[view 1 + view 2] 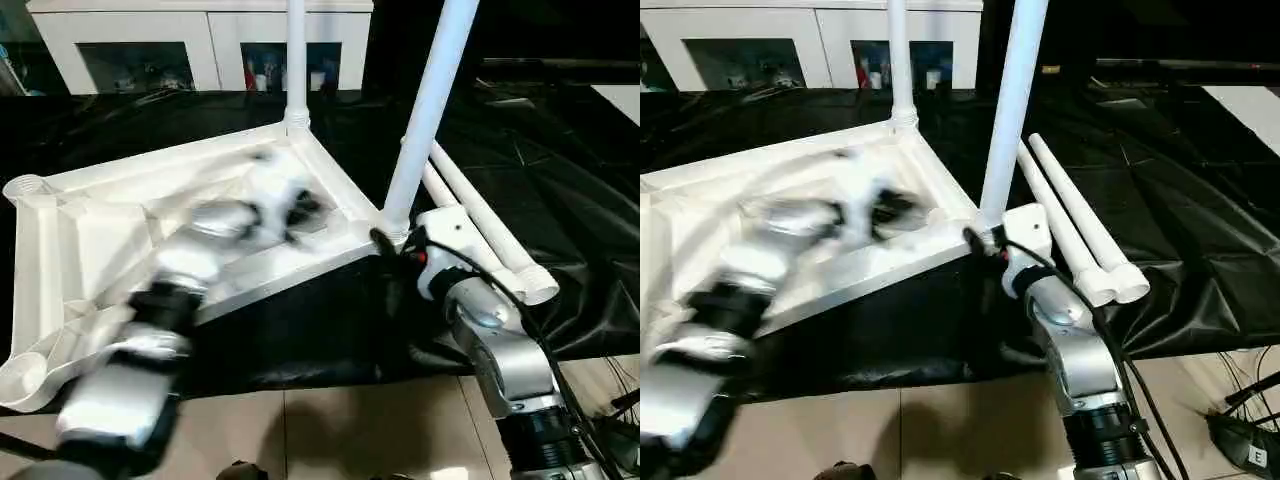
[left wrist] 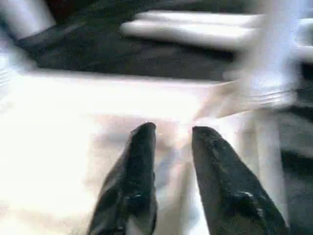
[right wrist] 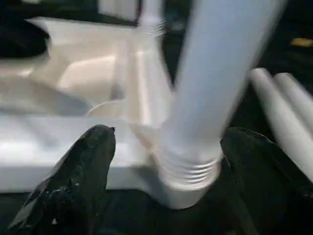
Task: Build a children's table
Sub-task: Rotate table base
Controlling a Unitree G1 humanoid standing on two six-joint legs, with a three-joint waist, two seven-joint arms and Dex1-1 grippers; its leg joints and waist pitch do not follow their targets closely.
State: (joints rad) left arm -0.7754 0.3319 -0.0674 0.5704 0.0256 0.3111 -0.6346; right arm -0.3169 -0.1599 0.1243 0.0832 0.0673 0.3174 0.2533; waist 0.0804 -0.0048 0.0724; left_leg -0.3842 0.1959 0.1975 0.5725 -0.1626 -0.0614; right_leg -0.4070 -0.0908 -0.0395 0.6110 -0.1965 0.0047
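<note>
The white tabletop (image 1: 110,225) lies underside up on the black-sheeted work table. One white leg (image 1: 296,60) stands in the far corner socket. A second leg (image 1: 428,110) stands tilted in the near right socket. Two loose legs (image 1: 485,222) lie side by side to the right. My left gripper (image 2: 174,128) hovers blurred over the ribbed underside (image 1: 300,212), its fingers (image 2: 139,166) a little apart with nothing between them. My right gripper (image 3: 169,131) is open around the threaded base of the near leg (image 3: 190,171), one finger (image 3: 88,166) on each side.
A white cabinet with glass doors (image 1: 140,45) stands behind the work table. The black sheet (image 1: 570,190) hangs over the front edge above a tiled floor (image 1: 330,430). Cables (image 1: 1240,400) lie on the floor at the right.
</note>
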